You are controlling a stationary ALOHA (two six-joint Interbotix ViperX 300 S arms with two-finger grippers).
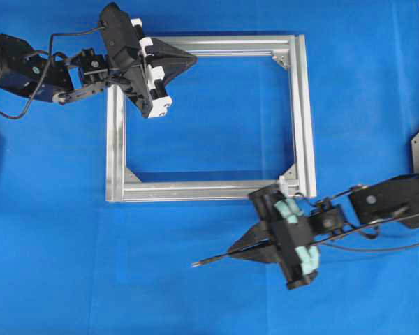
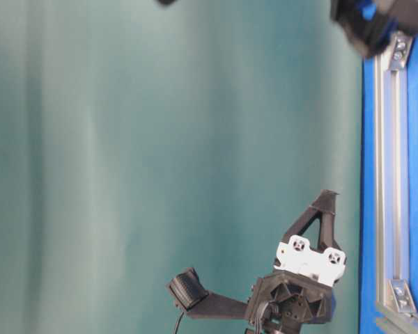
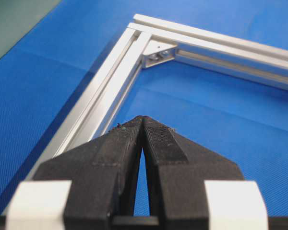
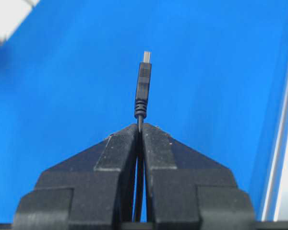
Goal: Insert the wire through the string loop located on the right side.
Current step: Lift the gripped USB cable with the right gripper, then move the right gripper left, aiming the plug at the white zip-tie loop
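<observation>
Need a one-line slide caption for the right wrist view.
Right gripper shut on the wire, plug tip forward over the blue mat.

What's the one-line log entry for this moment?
left gripper: shut, empty, over frame corner | right gripper: shut on wire, plug ahead | loop: not visible

Blue table cover (image 1: pixel 195 300) — evenly lit; plain teal-green backdrop (image 2: pixel 160 139) behind.

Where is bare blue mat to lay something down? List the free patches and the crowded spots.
Free: the mat inside the rectangular silver aluminium frame; the lower-left stretch below its bottom bar; the strip above its top bar. Crowded: the frame's upper-left corner under the left end effector, and its lower-right corner, where the right end effector holds the thin black wire.
</observation>
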